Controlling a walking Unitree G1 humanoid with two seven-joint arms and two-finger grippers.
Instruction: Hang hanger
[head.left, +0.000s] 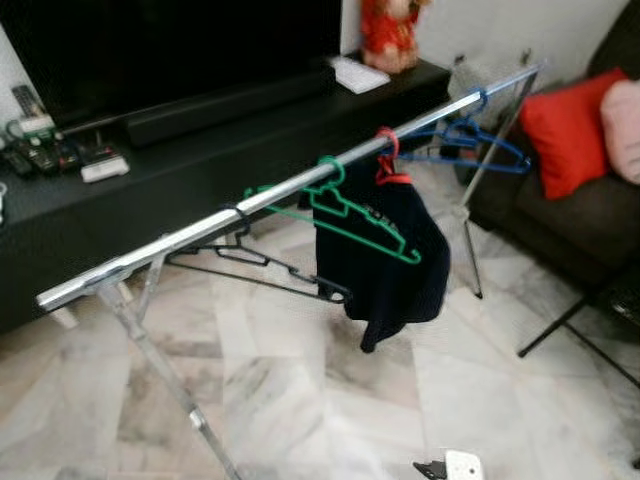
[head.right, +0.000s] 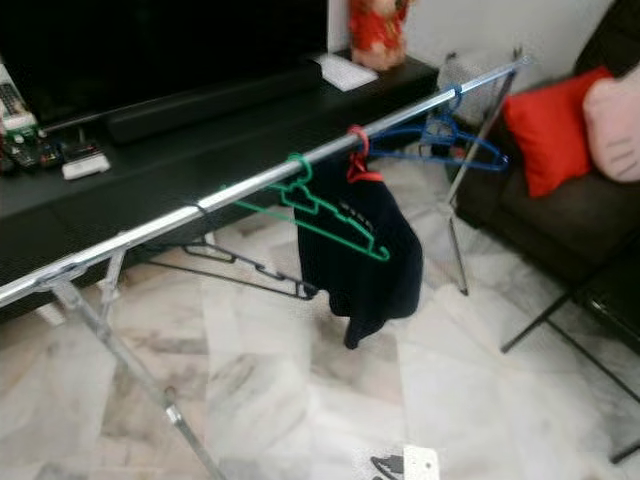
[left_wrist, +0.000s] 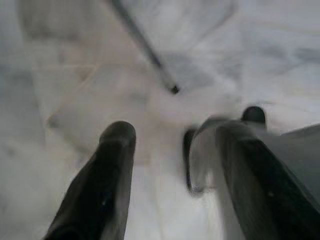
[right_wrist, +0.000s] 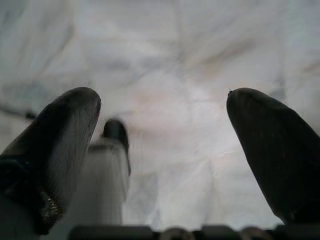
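A silver clothes rail (head.left: 200, 228) runs diagonally across the room on folding legs. Several hangers hook over it: a black one (head.left: 262, 265) at the left, a green one (head.left: 350, 218), a red one (head.left: 386, 160) carrying a dark navy garment (head.left: 385, 260), and a blue one (head.left: 465, 140) near the far end. Both arms hang low over the marble floor. In the left wrist view my left gripper (left_wrist: 175, 145) is open, with nothing between its fingers. In the right wrist view my right gripper (right_wrist: 162, 110) is open too and holds nothing.
A long black TV console (head.left: 200, 165) with a soundbar and remotes stands behind the rail. A dark sofa (head.left: 570, 220) with a red cushion (head.left: 565, 135) sits at the right, with black chair legs (head.left: 575, 325) in front. One rack leg (head.left: 165, 375) slants down at the near left.
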